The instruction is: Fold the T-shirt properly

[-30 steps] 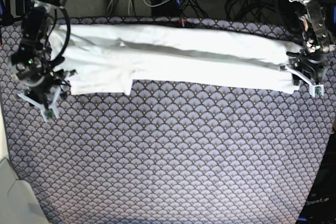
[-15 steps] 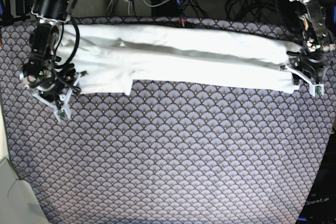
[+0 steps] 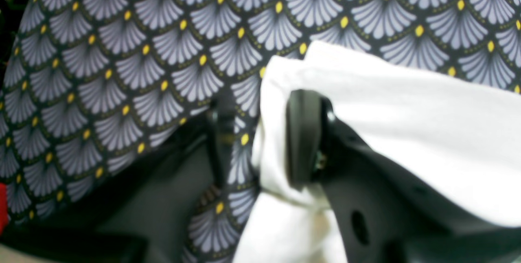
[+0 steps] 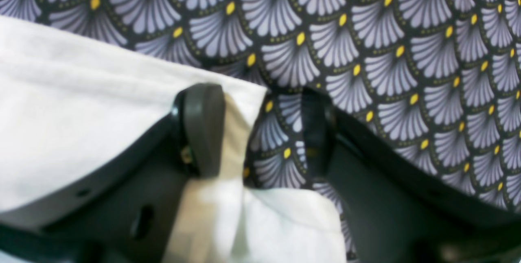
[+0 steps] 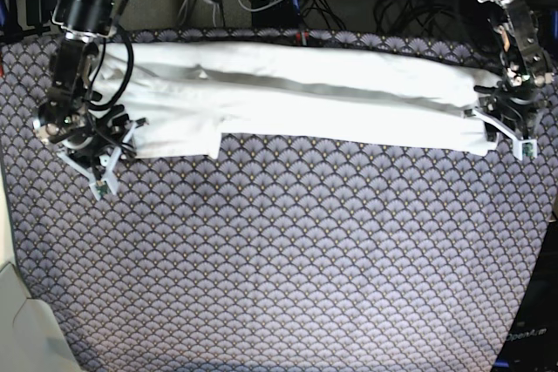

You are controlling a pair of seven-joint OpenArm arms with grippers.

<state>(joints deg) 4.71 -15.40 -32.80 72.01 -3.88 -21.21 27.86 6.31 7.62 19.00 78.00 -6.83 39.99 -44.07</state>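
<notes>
While the T-shirt (image 5: 296,98) lies as a long folded band across the far tabletop (image 5: 288,259), both sets of fingers stand parted astride its end corners, left gripper (image 3: 260,141), right gripper (image 4: 260,132); closing on the corners presumably follows.

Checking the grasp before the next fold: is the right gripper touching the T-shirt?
Touching. In the right wrist view, one finger of the open right gripper presses on the T-shirt corner.
</notes>
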